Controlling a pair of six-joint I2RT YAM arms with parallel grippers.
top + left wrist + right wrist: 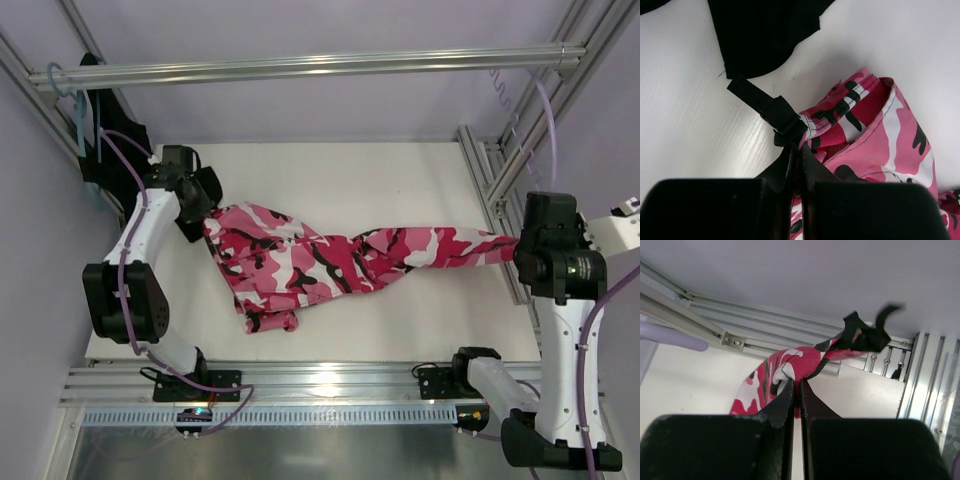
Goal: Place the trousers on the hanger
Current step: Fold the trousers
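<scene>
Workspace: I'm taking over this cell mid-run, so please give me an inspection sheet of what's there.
Surface: white table, nothing spilled that I can see.
Job's things: trousers stretched across the table between the arms; hanger not made out.
Clutter: black garment at the far-left corner.
Grippers: left gripper fingers shut on the trousers' waist end; right gripper fingers shut on a leg end.
Cables: purple cable along each arm.
Surroundings: aluminium frame, pale walls.

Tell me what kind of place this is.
Probably a robotics lab test cell, not a home. A silver aluminium-extrusion frame encloses a plain white tabletop. A white-and-black left robot arm and its matching right robot arm are mounted at the near edge, with pink camouflage fabric trousers stretched between them.
</scene>
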